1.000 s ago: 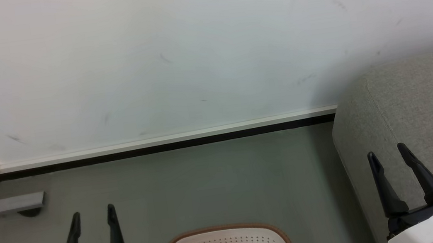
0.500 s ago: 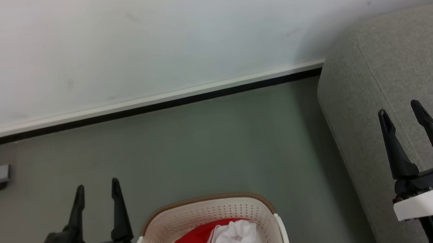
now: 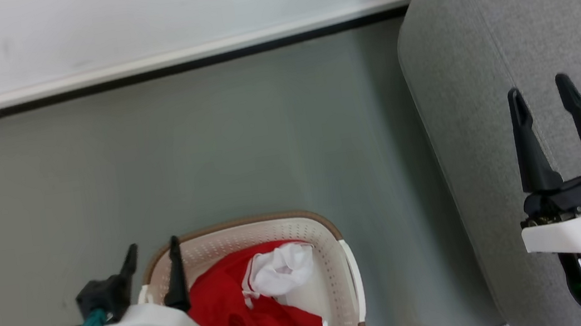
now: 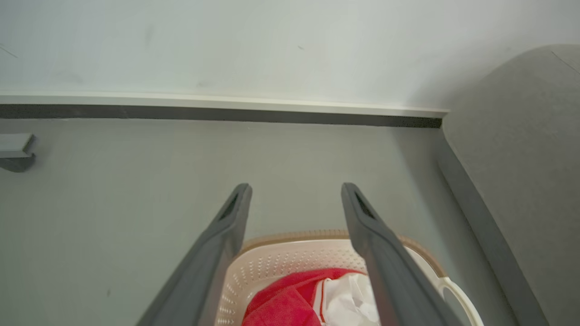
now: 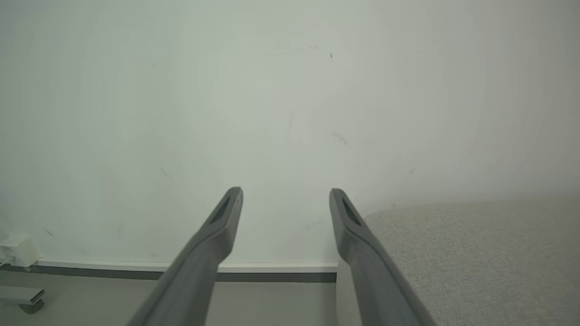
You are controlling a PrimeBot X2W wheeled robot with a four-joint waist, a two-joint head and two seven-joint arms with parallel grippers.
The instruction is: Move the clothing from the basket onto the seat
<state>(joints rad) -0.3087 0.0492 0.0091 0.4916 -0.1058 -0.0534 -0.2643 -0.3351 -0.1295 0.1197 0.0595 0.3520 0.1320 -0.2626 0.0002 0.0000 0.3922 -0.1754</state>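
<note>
The cream-white basket [image 3: 336, 252] with a brown rim stands on the grey floor at the bottom centre of the head view. Red clothing [image 3: 231, 311] with white trim lies bunched inside it, a white piece on top. My left gripper [image 3: 151, 250] hovers open over the basket's left rim, nothing between its fingers. The left wrist view looks down on the basket [image 4: 290, 260] and the red clothing [image 4: 285, 301] past my left gripper [image 4: 294, 192]. The grey sofa [image 3: 470, 77] fills the right side. My right gripper [image 3: 538, 88] is open above the sofa [image 5: 476, 253].
A white wall [image 3: 136, 15] with a pale skirting board and dark strip [image 3: 171, 66] runs behind the floor. A grey bracket [image 4: 13, 149] sits low on the floor at the left. Open grey floor [image 3: 183, 154] lies between basket, wall and sofa.
The head camera has tilted down, so basket and sofa show more fully. My left gripper has drawn in over the basket's left rim. Both grippers stay open.
</note>
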